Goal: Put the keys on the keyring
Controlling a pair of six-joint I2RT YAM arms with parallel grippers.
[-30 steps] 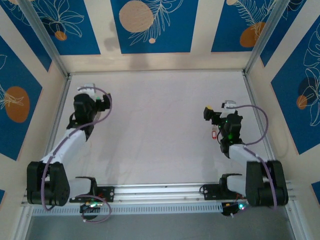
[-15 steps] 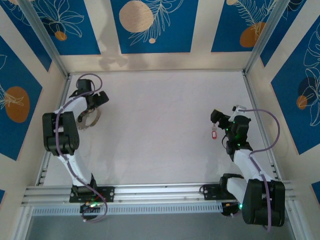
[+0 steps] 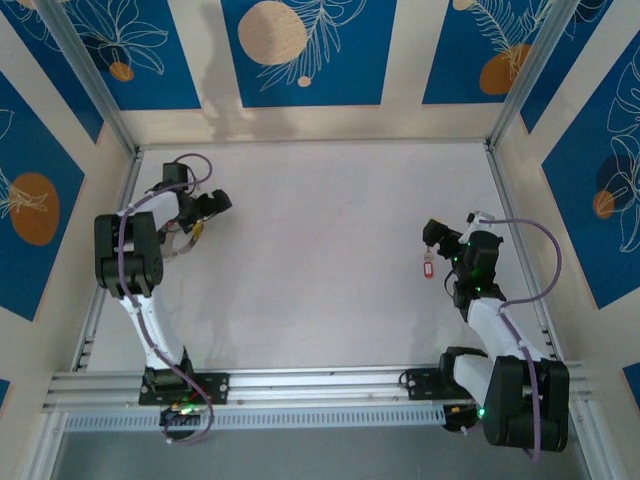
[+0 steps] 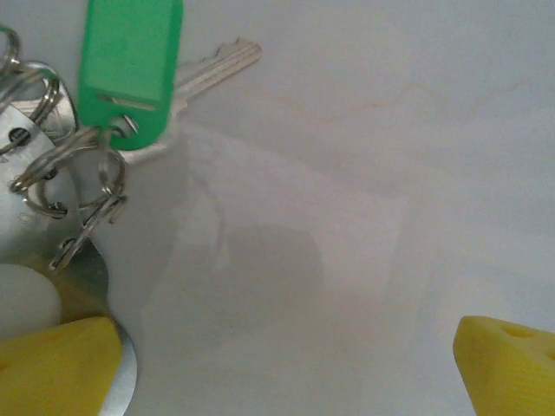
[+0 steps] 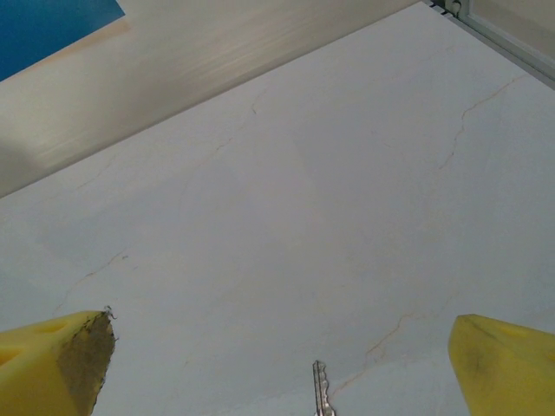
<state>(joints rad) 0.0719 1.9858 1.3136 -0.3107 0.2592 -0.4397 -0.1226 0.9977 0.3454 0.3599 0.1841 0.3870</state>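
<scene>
A key with a green tag (image 4: 130, 69) lies on the white table, its metal blade (image 4: 217, 68) pointing right and small split rings (image 4: 82, 173) hanging from the tag. In the top view this green-tagged key (image 3: 196, 229) sits at the edge of the thin silvery keyring (image 3: 176, 244), just below my left gripper (image 3: 211, 204). That left gripper (image 4: 282, 360) hangs open with bare table between its yellow fingers (image 4: 52, 368). A red-tagged key (image 3: 428, 268) lies just below my right gripper (image 3: 431, 238). Between the wide-apart yellow fingers (image 5: 507, 364) of the open right gripper (image 5: 282, 351), a key's blade tip (image 5: 320, 390) pokes up from the bottom edge.
White walls with blue leaf panels (image 3: 300, 50) enclose the table on three sides. Metal posts (image 3: 95, 85) stand at the back corners, and an aluminium rail (image 3: 320, 385) runs along the near edge. Purple cables (image 3: 535, 250) loop off both arms.
Over the last second the left arm swung out of a folded pose. In the last half second the left gripper shifted slightly right and down over the keyring; the right arm stayed still.
</scene>
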